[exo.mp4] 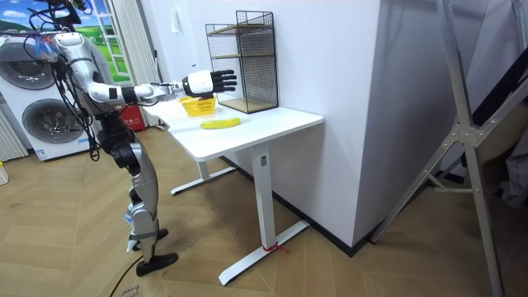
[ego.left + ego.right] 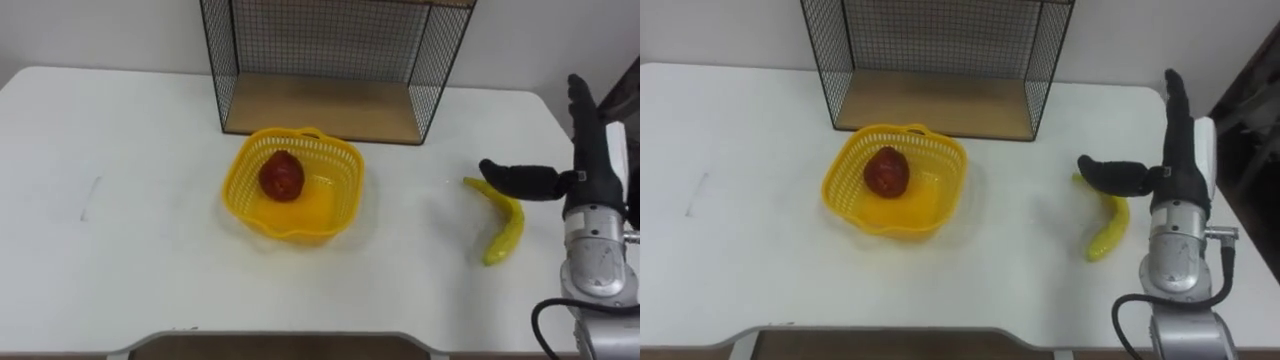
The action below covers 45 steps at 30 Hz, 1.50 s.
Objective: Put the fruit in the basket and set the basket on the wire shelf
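One banana (image 2: 503, 222) lies near the tabletop's (image 2: 120, 250) right edge, right hand (image 2: 592, 165) hovering above it, fingers straight; basket (image 2: 292, 228) sits centre, shelf (image 2: 330, 105) behind.

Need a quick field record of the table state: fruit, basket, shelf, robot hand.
basket: yellow basket on the table, in front of the wire shelf, not yet on it
in basket: red fruit
outside basket: banana, lying on the table to the basket's right
hand: right robot hand open, fingers straight, thumb over the banana's far end; contact unclear
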Motion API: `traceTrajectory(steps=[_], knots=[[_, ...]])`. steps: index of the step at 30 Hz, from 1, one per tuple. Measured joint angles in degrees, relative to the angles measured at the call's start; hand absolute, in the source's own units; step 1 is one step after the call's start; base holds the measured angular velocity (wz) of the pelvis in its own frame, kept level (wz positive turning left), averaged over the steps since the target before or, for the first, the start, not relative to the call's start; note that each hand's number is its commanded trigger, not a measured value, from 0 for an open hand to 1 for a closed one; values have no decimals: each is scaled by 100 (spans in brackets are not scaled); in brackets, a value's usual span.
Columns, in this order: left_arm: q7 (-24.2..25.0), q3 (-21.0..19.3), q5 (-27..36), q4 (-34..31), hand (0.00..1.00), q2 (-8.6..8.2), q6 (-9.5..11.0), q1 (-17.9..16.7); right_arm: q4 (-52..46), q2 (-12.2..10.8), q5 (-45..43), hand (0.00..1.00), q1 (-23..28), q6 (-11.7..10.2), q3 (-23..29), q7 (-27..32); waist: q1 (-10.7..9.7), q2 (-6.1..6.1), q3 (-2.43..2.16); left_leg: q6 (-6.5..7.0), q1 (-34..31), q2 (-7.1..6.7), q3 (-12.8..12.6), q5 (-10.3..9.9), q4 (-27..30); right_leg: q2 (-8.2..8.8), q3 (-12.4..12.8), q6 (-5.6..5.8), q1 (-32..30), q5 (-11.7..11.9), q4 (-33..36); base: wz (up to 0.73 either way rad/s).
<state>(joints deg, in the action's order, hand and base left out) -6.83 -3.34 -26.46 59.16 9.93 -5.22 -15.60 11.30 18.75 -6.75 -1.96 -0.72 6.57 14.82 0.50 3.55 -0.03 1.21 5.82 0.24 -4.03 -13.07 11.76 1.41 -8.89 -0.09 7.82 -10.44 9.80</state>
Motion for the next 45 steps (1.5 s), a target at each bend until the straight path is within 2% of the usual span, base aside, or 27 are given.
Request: traceTrajectory(steps=[5, 10, 15, 21, 26, 29, 34, 36, 37, 45], knots=[[113, -121, -2, -163, 0, -8, -61, -52, 545, 32, 120, 0, -148, 87, 18, -277, 19, 50, 7, 0, -19, 4, -5, -1, -9, -10, 24, 0, -21, 0, -6, -1], [140, -258, -9, -417, 0, -7, -94, -124, 850, 78, 200, 0, -163, 172, 23, -601, 52, 29, 7, 0, -29, 22, -45, -1, -4, -7, 39, 0, -55, 1, -6, -3], [148, -332, -20, -425, 0, -4, -131, -119, 1275, 146, 421, 0, -260, 206, 30, -879, 61, 1, 2, 0, -25, 18, -41, -1, -17, 0, 1, 1, -57, 0, -11, 0], [244, -350, -39, -393, 0, -4, -262, -151, 2035, 148, 409, 0, -305, 272, 36, -1404, 66, 36, -14, 1, -10, -2, 4, 1, -9, 8, -16, 1, -26, 0, -12, 1], [292, -491, -42, -379, 0, 34, -326, -186, 2458, 171, 397, 0, -420, 232, 39, -1676, 121, 153, -41, 3, -8, -8, 73, 3, 33, 1, -58, 0, 21, 0, -19, 6], [293, -504, -39, -380, 0, 44, -351, -162, 2845, 189, 323, 0, -515, 159, 39, -1753, 134, 228, -18, 3, -16, -7, 161, -3, 60, 5, -135, 0, 83, 0, -25, 15], [334, -497, -47, -378, 0, 67, -361, -144, 3166, 193, -75, 0, -616, 98, 150, -1867, 132, 231, -16, -2, -58, -9, 268, -27, 188, 9, -213, 0, 112, -1, -33, 12], [351, -497, -46, -374, 0, 74, -362, -137, 3303, 193, -158, 78, -685, 63, 156, -1882, 135, 219, -23, -4, -52, -10, 272, -26, 204, 6, -217, -1, 124, -1, -32, 4], [355, -495, -46, -374, 0, 73, -362, -125, 3345, 193, -218, 100, -710, 54, 157, -1901, 135, 211, -26, -4, -54, -16, 277, -25, 220, 3, -225, -2, 134, -1, -33, 0], [363, -494, -51, -371, 0, 95, -397, -58, 3551, 294, -524, 100, -796, 49, 210, -1836, 145, 201, -31, -4, -41, -21, 287, -26, 268, -2, -231, -3, 193, -2, -61, 0]])
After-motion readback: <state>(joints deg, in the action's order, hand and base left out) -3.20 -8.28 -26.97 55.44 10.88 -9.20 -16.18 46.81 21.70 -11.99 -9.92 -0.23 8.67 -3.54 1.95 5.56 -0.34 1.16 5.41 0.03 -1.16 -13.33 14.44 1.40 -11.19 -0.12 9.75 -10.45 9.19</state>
